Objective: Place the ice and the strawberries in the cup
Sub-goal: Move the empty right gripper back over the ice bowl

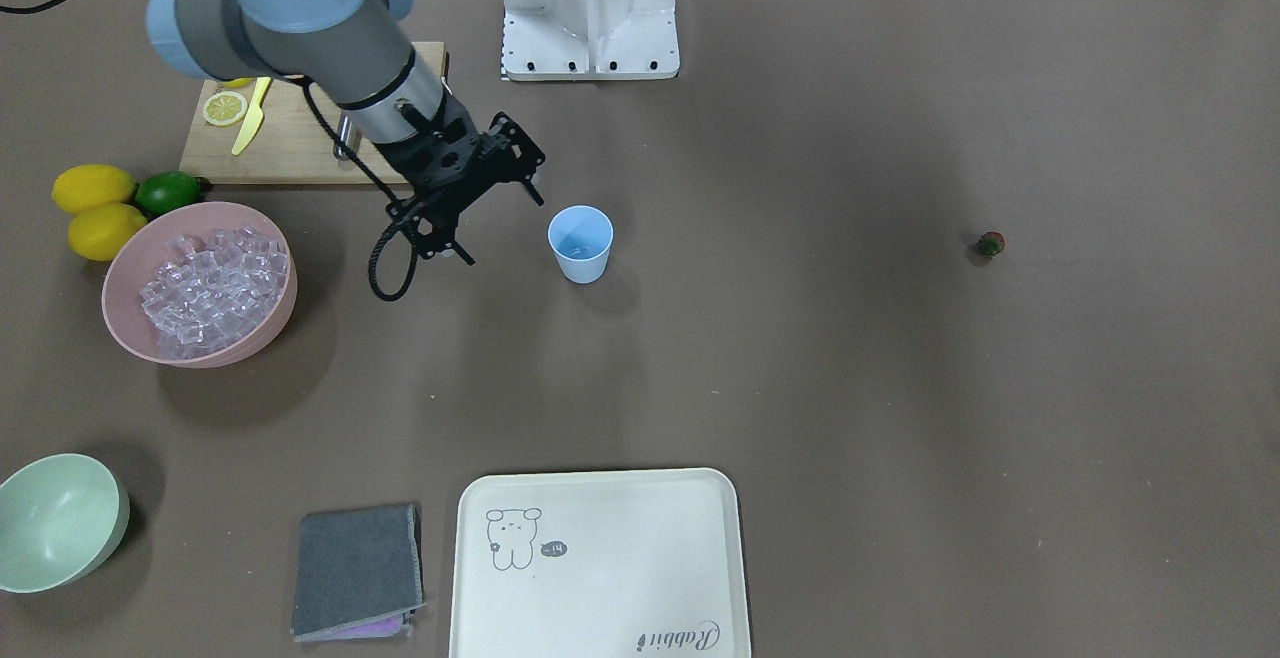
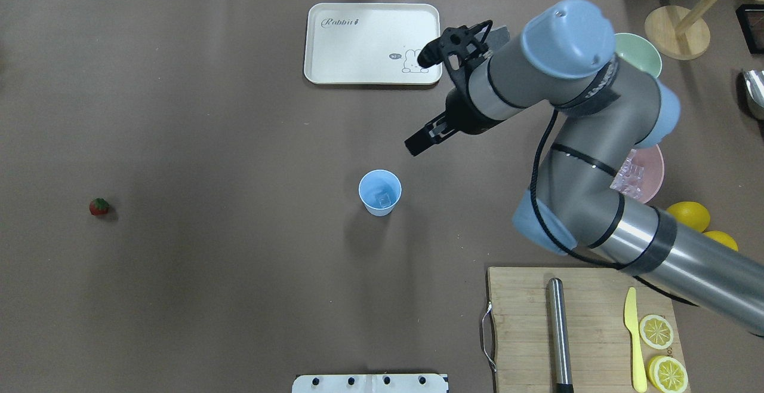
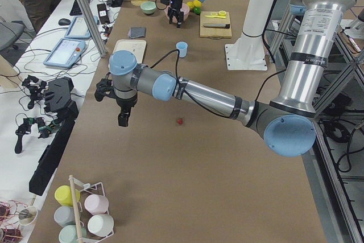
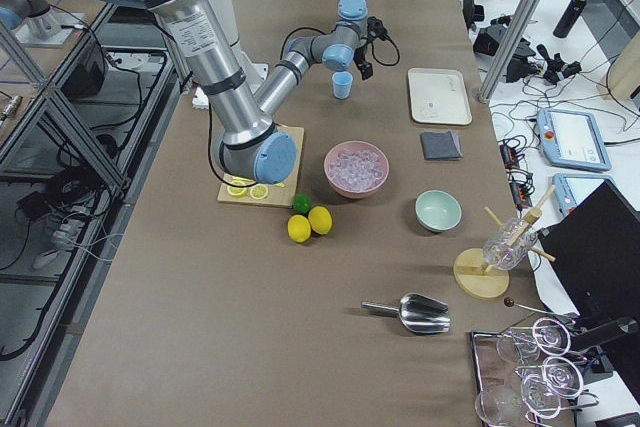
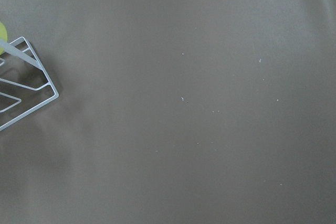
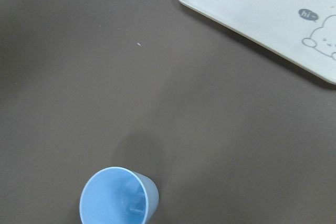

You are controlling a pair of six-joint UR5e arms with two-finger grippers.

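Note:
The light-blue cup [image 1: 580,243] [image 2: 380,193] stands upright mid-table, and one clear ice cube [image 2: 385,199] lies inside it. Many more ice cubes [image 1: 210,283] fill the pink bowl [image 1: 125,328]. My right gripper [image 1: 500,228] [image 2: 418,142] hovers open and holds nothing, between the bowl and the cup and slightly off the cup's rim. Its wrist view looks down on the cup [image 6: 118,198]. The strawberry [image 1: 990,244] [image 2: 99,206] lies alone on the table's far left side. My left gripper [image 3: 122,119] hangs over the table beside the strawberry [image 3: 180,121]; I cannot tell whether it is open or shut.
A white tray [image 1: 600,568], a grey cloth [image 1: 355,568] and a pale green bowl [image 1: 55,523] sit along the operators' edge. The wooden board [image 2: 525,333] carries a metal rod, a yellow knife and lemon slices. Two lemons and a lime [image 1: 165,191] lie by the pink bowl.

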